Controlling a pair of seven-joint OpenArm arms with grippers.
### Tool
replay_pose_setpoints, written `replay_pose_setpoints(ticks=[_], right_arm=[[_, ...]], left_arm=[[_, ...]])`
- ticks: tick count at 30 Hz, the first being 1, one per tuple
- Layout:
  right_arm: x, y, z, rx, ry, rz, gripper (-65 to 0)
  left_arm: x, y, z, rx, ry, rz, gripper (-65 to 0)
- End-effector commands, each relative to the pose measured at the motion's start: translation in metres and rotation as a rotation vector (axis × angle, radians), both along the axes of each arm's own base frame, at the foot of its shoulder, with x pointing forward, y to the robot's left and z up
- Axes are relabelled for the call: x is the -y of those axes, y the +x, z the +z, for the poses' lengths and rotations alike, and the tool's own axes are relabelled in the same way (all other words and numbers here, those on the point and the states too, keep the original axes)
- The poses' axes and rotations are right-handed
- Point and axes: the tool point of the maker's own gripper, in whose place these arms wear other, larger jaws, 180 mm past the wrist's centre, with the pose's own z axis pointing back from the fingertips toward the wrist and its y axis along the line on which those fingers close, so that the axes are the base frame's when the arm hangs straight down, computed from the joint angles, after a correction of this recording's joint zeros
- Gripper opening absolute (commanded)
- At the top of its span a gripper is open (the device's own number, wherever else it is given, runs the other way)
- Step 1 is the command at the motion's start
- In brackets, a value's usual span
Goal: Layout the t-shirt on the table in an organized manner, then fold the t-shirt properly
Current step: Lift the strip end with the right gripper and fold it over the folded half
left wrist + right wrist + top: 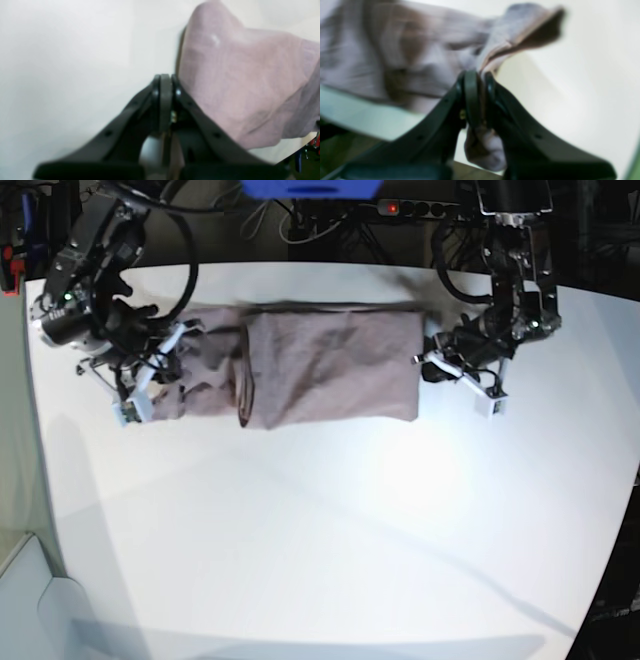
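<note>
The dusty pink t-shirt (330, 365) lies as a wide folded band across the far part of the white table (320, 530). At its left end in the base view my right gripper (160, 375) is shut on a bunch of fabric. The right wrist view shows that cloth (395, 50) pinched between the jaws of the right gripper (480, 77), with a wad hanging below them. At the band's right end my left gripper (428, 363) rests against the edge. In the left wrist view the left gripper (165, 80) is shut with no cloth between its pads, and the shirt (245, 82) lies just to its right.
A power strip with cables (410, 208) and a blue object (310, 188) sit behind the table's far edge. The table's curved left edge (35, 480) runs near my right arm. White tabletop (62, 50) fills the left of the left wrist view.
</note>
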Motion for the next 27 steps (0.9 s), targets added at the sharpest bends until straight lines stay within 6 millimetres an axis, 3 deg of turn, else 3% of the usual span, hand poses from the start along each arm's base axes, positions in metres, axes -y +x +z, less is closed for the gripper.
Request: replay_pose_setpoints(ticks=[1,6,14,24,27], right_arm=[[-0.007,0.008,0.013,0.059,0.028,0.022,-65.0],[-0.050,0.010,0.025,0.101,0.142,0.140,-65.0],[-0.125,0.012,0.059,0.172,0.334,0.372,-65.0],[-0.189,0.013,0.088,0.239,0.394,0.577,-65.0],[-0.209,0.009,0.085,0.212,0.432,0.616,-65.0]], left_arm=[[-0.004,-0.005,-0.003,-0.023,0.025,-0.009,-64.9],[-0.004,-0.010,-0.005,-0.033,0.026,-0.010,-64.9],[-0.003,-0.013,-0.006,-0.037,0.025,-0.011,-64.9],[-0.003,-0.015,-0.007,-0.040,0.019,-0.011,-64.9],[-0.003,-0.015,-0.007,-0.040,0.018,-0.010,-64.9]])
